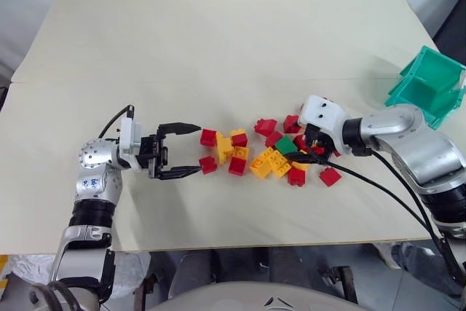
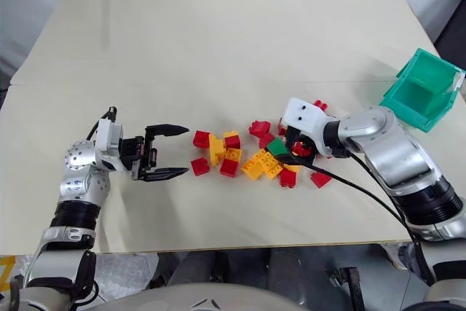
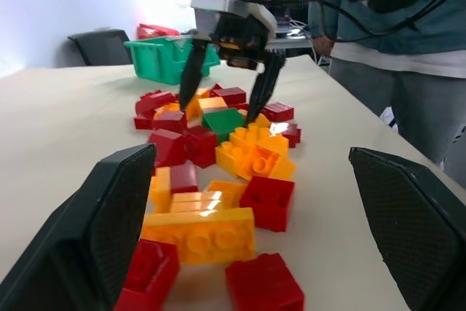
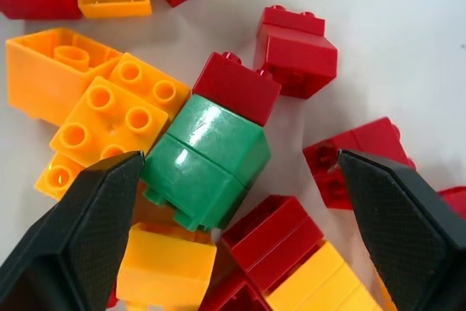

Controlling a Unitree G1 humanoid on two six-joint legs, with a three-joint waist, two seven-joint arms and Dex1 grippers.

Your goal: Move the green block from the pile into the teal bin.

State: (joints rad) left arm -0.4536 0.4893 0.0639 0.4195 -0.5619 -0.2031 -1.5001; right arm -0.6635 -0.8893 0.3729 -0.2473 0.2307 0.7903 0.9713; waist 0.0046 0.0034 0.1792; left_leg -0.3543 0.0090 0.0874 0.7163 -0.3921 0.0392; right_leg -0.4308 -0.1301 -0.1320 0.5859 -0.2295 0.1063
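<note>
The green block (image 1: pixel 285 145) lies in the right part of the pile (image 1: pixel 237 154) of red and yellow bricks, mid-table. A red brick (image 4: pixel 237 87) leans against it. My right gripper (image 4: pixel 240 156) is open and points down at the block, one finger on each side of it; in the left wrist view its fingers (image 3: pixel 191 71) reach down to the bricks around the green block (image 3: pixel 222 120). My left gripper (image 1: pixel 198 150) is open and level at the pile's left end, with nothing in it. The teal bin (image 1: pixel 426 85) stands at the table's right edge.
Loose red bricks (image 1: pixel 330 175) lie around the right gripper. A black cable (image 1: pixel 386 187) trails from the right arm over the table. At the table's near side stands a person, and beyond the bin a black chair (image 3: pixel 102 45). Bare tabletop (image 1: pixel 218 49) stretches behind the pile.
</note>
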